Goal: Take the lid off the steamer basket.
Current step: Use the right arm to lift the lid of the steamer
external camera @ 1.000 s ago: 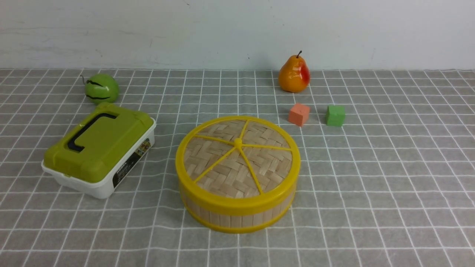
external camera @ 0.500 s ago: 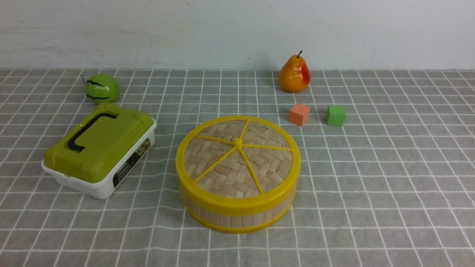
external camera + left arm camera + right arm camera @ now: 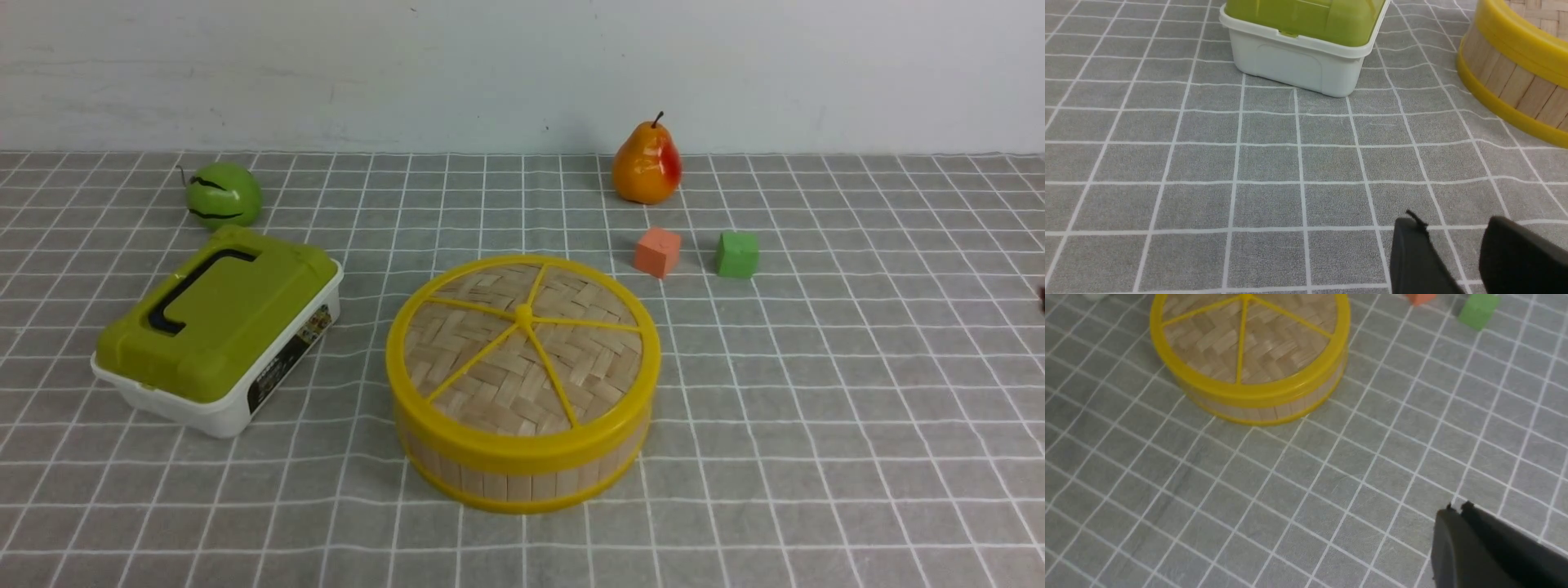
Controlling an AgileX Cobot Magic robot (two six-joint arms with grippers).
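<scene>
Near the bench's middle, toward its front edge, the lid (image 3: 522, 343) sits closed on the steamer basket (image 3: 522, 478). Approach is the step in hand: the left gripper (image 3: 1453, 232) hangs spread and empty, while the right gripper (image 3: 1457, 508) looks pinched together, empty. Next, one must reach the lid's centre and clamp it.

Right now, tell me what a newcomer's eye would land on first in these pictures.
The yellow-rimmed woven lid, seated on the steamer basket, dominates the middle of the grey checked tablecloth. To its left lies a white box with an olive-green top, with a green round fruit behind it. At the back right stands an orange pear, with an orange cube and a green cube just in front of it.
</scene>
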